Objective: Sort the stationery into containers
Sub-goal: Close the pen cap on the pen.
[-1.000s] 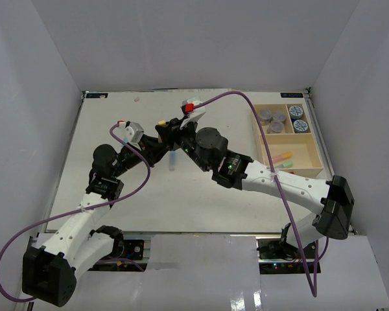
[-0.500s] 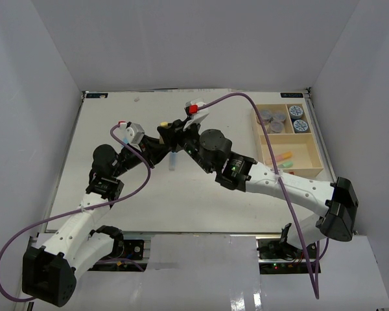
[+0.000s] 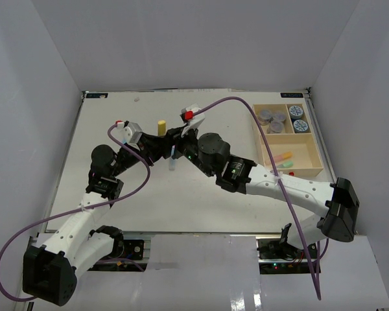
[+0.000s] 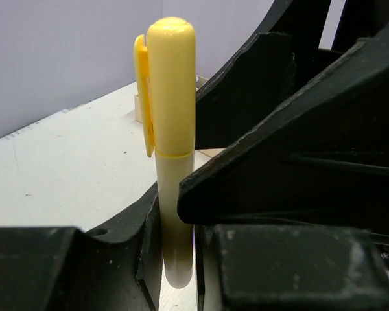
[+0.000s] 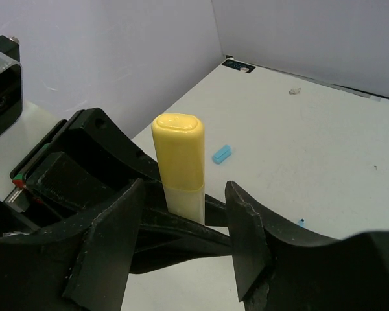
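Note:
My left gripper (image 3: 159,141) (image 4: 178,259) is shut on a yellow marker (image 3: 161,125) (image 4: 172,97) and holds it upright above the table's middle. My right gripper (image 3: 175,137) (image 5: 188,194) is open, with one finger on each side of the same marker (image 5: 179,162) and a gap on both sides. The wooden tray (image 3: 305,172) sits at the back right. It holds grey rolls (image 3: 272,118), blue-patterned rolls (image 3: 298,118) and pastel markers (image 3: 282,157) in the larger section. A small blue piece (image 3: 172,157) (image 5: 222,154) lies on the table below the grippers.
White walls close the table at the back and both sides. Purple cables (image 3: 259,126) arc over the table from both wrists, and the right one crosses in front of the tray. A tiny blue speck (image 5: 301,222) lies on the table.
The yellow marker now shows plainly, standing in my left gripper. Both wrists have shifted slightly to the left, and the right fingers now flank the marker.

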{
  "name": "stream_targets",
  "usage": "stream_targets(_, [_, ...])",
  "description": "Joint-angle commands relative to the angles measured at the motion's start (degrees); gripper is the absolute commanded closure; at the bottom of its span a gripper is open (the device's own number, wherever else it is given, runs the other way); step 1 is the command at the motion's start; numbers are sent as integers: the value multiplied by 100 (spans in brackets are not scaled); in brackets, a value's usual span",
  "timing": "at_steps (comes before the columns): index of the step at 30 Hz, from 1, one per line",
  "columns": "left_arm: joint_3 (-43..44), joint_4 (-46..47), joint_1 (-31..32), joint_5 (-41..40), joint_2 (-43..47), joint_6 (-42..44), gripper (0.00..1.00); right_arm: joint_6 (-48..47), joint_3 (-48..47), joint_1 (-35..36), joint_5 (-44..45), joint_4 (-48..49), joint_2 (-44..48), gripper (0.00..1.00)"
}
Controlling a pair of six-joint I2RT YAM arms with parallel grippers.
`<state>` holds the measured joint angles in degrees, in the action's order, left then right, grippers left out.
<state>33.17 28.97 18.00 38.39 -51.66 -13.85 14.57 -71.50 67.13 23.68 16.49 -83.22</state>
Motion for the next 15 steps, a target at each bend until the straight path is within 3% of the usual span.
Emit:
stream_targets(1, [155, 241, -25, -25, 15, 14, 86, -33, -21, 63, -241, 82, 139, 40])
stream_targets(11, [181, 162, -25, -25, 16, 57, 86, -138, 364, 72, -425, -347, 596, 22])
stream_targets(15, [234, 118, -25, 211, -28, 66, 86, -331, 795, 46, -373, -471, 1183, 2])
